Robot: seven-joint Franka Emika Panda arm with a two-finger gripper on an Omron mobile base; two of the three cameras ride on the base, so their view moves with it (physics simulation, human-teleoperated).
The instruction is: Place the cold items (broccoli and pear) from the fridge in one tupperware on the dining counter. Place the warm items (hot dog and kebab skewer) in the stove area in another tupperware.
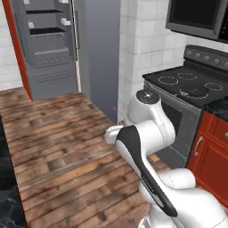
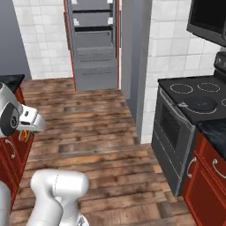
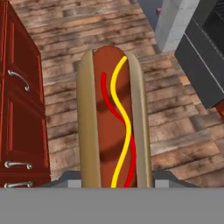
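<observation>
Currently the robot arm [image 1: 147,147] is carrying a hot dog [image 3: 113,118] across a simulated kitchen, w/ the gripper closed on it. Seen from the hand camera, the hot dog is filling the middle of the frame, pointing lengthwise away from the hand: brown sausage in a tan bun, w/ wavy red and yellow sauce lines on top. Its near end is sitting down where the fingers are clamping it, so the fingertips themselves are hidden. It is hanging in the air over the wooden floor [image 3: 175,144], touching nothing else.

Red cabinet doors [image 3: 19,113] are standing to one side of it, the dark oven front [image 3: 205,65] to the other. From the base cameras, the arm is folded up close to the base, prob. to keep the load tucked in while the base is driving. The black stove [image 1: 191,84] is sitting at right, w/ a dark pan [image 2: 201,104] on one burner. The fridge [image 2: 95,44] is standing open at the far wall, grey shelves showing.

Judging by the task, this warm item is heading for a tupperware; no container is in sight yet.
</observation>
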